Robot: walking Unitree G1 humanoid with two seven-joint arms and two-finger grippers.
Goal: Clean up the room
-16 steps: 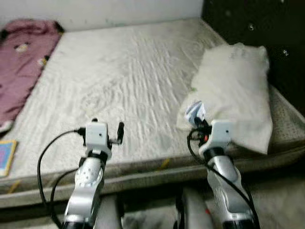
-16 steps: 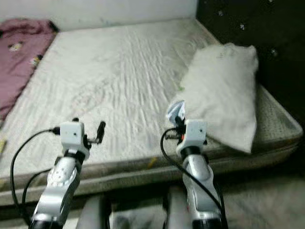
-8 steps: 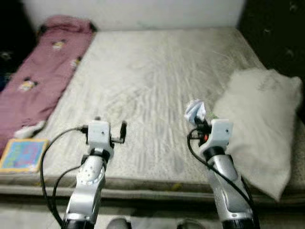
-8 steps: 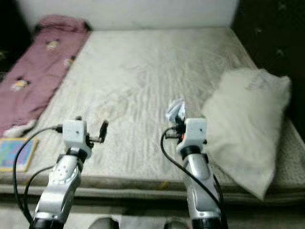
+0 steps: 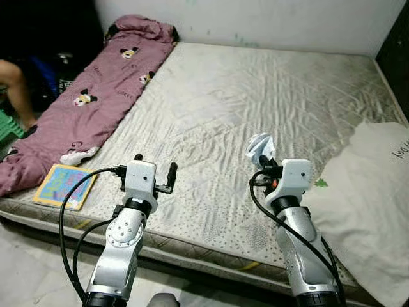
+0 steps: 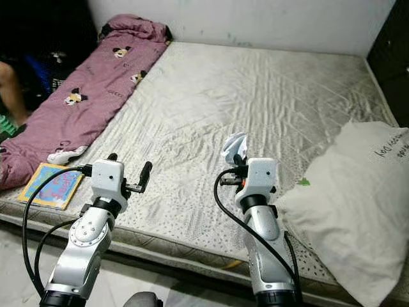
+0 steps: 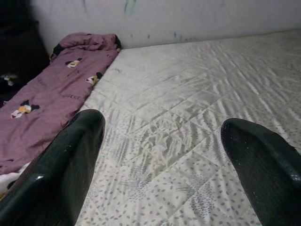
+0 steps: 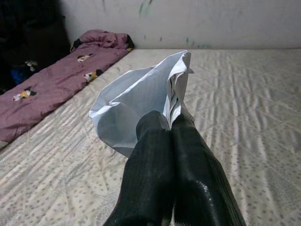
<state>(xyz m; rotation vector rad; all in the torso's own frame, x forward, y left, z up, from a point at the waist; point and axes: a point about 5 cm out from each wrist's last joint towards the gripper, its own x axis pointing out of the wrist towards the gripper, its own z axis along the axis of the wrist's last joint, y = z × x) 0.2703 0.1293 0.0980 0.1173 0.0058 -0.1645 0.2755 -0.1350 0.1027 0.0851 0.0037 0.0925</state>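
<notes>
My right gripper [image 5: 264,162] is shut on a crumpled white paper [image 5: 259,147], held above the near part of the grey mattress [image 5: 255,89]; the paper [image 8: 141,101] sticks up from the closed fingers [image 8: 162,155]. My left gripper [image 5: 153,167] is open and holds nothing, its two fingers [image 7: 70,160] wide apart over the mattress [image 7: 188,117]. A maroon blanket with cartoon prints [image 5: 96,96] lies along the mattress's left side. A colourful book [image 5: 64,185] rests at the near left corner. A white pillow [image 5: 377,192] lies at the right.
A white wall [image 5: 255,19] runs behind the bed. A person's leg [image 5: 16,86] and a green object [image 5: 7,126] are at the far left, in a dark area. Pale floor [image 5: 25,268] lies before the bed's front edge.
The camera has swung left: the pillow slid to the right edge, and a person's leg came into view. Both grippers have risen, the right still shut on the paper.
</notes>
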